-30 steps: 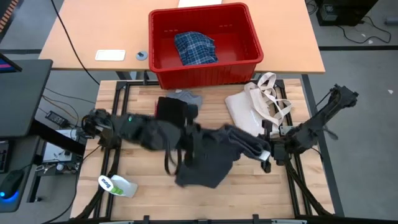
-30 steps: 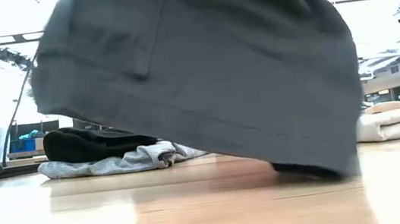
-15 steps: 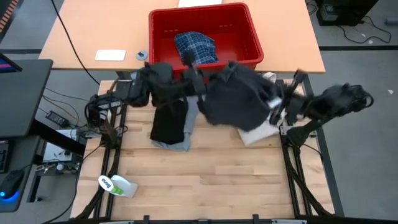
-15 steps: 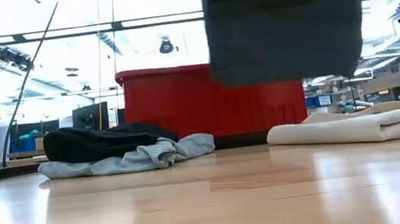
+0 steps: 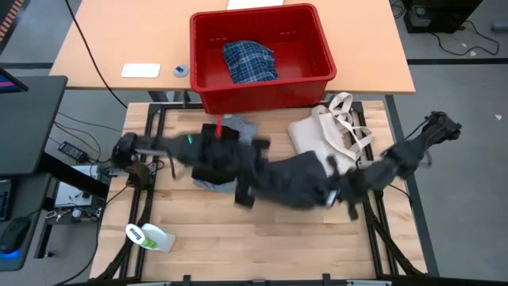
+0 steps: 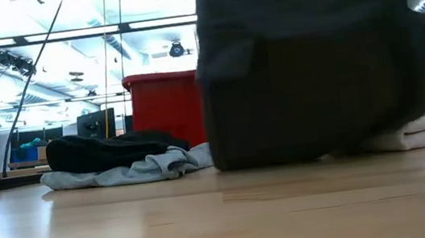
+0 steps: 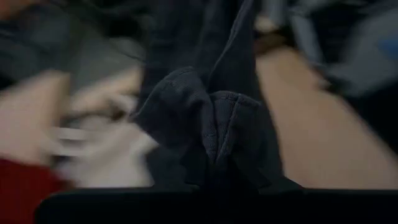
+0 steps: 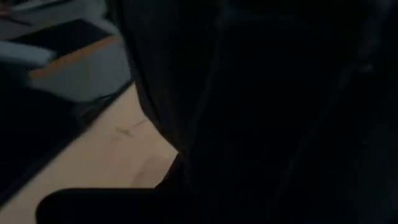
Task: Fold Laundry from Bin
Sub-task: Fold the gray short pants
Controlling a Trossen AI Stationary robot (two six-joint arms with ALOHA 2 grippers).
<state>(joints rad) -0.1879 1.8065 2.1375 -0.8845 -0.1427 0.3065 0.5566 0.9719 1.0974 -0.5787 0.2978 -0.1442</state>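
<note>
Bunched black garment (image 7: 211, 124) over table (image 7: 317, 143)

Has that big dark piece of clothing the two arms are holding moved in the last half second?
Yes. The black garment was up near the red bin; now it is lower over the wooden table, away from the bin.

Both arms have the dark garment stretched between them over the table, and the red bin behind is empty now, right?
Not quite. The high view shows the red bin is not empty: the blue plaid shirt lies inside it. The rest stands: the left gripper and right gripper have the dark garment stretched between them over the table.
</note>
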